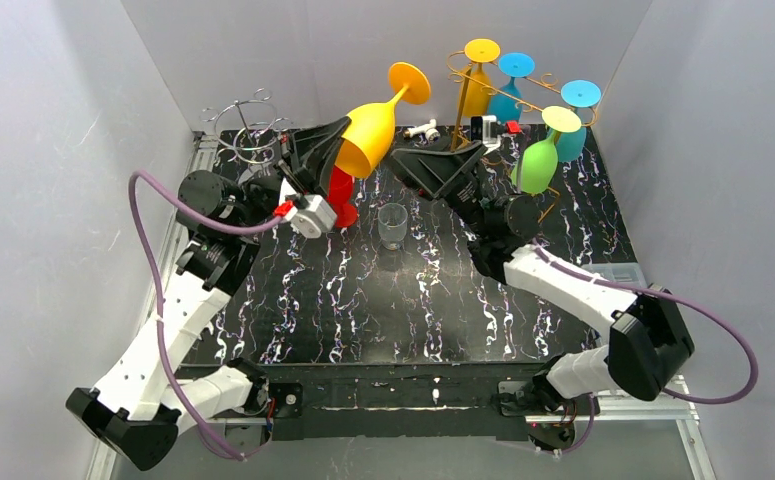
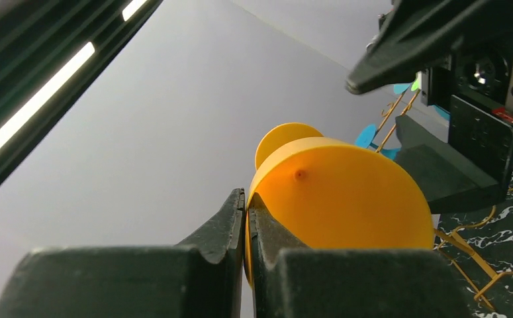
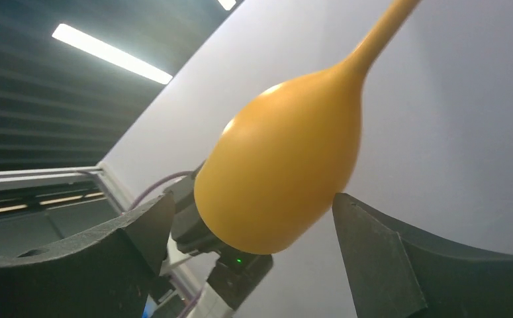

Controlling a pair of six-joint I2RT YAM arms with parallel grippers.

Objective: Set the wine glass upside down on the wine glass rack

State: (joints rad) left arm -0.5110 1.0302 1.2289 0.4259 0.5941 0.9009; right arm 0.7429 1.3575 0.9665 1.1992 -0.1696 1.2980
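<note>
black table (image 1: pixel 363 310) | yellow glass (image 1: pixel 368 135) | foot cut off, right wrist view

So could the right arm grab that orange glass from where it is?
Probably yes: the right fingers are open and the orange glass shows between them, nothing in the way; the left fingers pinch only its rim.

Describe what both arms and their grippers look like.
The left arm and right arm have white shells between black joint housings, and a purple cable loops along each. The left gripper and right gripper have matte black, wedge-shaped fingers. A small red tab marks the left wrist.
</note>
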